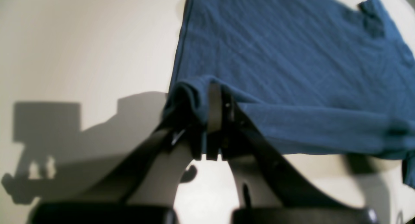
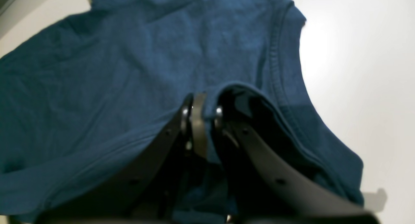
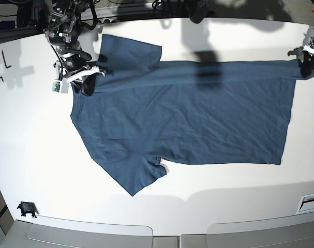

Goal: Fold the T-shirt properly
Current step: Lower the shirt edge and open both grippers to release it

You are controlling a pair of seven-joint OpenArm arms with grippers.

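The dark navy T-shirt (image 3: 188,113) lies spread on the white table (image 3: 32,155), collar to the left and hem to the right. My right gripper (image 3: 87,80) is at the far shoulder beside the collar, shut on a pinch of shirt fabric; in the right wrist view the gripper (image 2: 204,120) holds a raised fold next to the ribbed collar (image 2: 275,55). My left gripper (image 3: 305,66) is at the far hem corner; in the left wrist view the gripper (image 1: 214,120) is shut on a bunched fold of the T-shirt (image 1: 291,55). The far edge between the grippers forms a ridge.
One sleeve (image 3: 131,51) lies flat at the back left, the other (image 3: 136,175) toward the front. Small tools (image 3: 4,57) lie at the far left edge. A black clip (image 3: 26,208) sits at the front left, a white label (image 3: 309,201) at the front right.
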